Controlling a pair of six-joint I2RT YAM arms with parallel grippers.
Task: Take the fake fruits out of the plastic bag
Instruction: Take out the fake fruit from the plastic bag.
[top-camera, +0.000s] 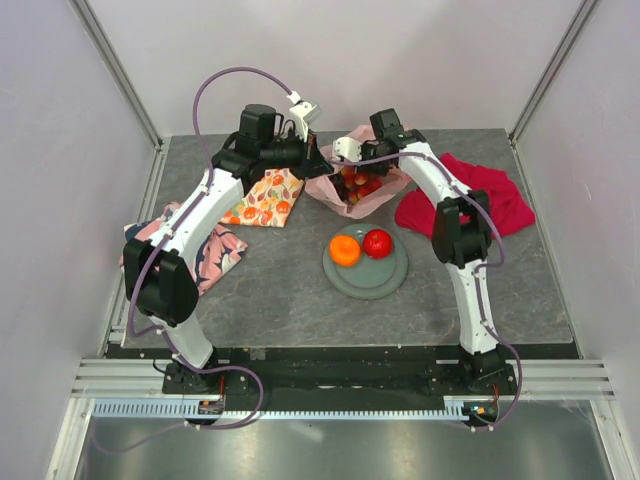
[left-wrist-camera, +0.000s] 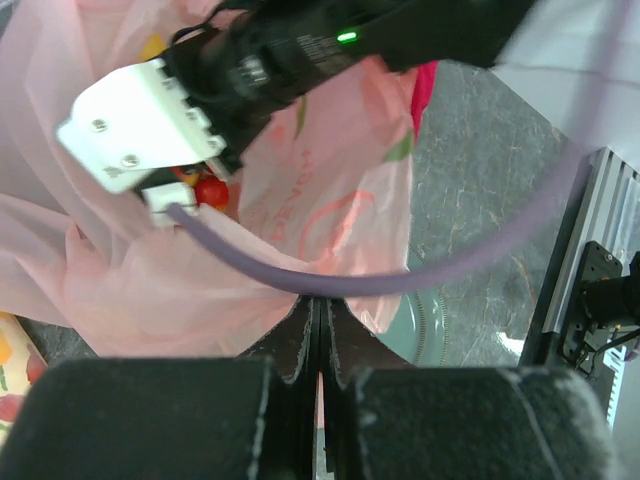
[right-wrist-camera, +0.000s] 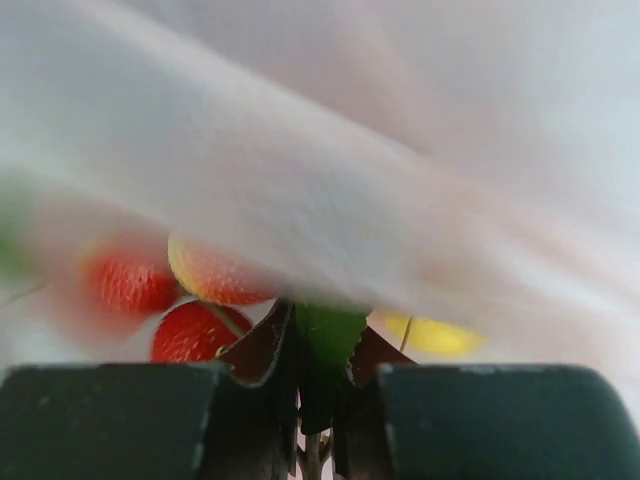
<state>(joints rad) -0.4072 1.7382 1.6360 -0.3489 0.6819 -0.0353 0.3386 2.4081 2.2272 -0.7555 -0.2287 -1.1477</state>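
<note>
Pinching plastic bag (left-wrist-camera: 130, 290): left jaws | right jaws: seemingly gripping leaf (right-wrist-camera: 325, 340)

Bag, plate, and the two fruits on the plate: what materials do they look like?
Bag: thin translucent pink plastic film, crinkled, contents show through. Plate: matte grey-green, plastic or ceramic, can't tell. Apple and orange: probably smooth moulded plastic; the apple shows a highlight.

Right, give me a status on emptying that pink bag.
Done: an orange and a red apple sit on the grey plate. In hand: the left jaws are shut on the edge of the plastic bag, and the right jaws, inside it, are closed on a green piece. Left: strawberries and a yellow fruit, at least, lie in the bag.
</note>
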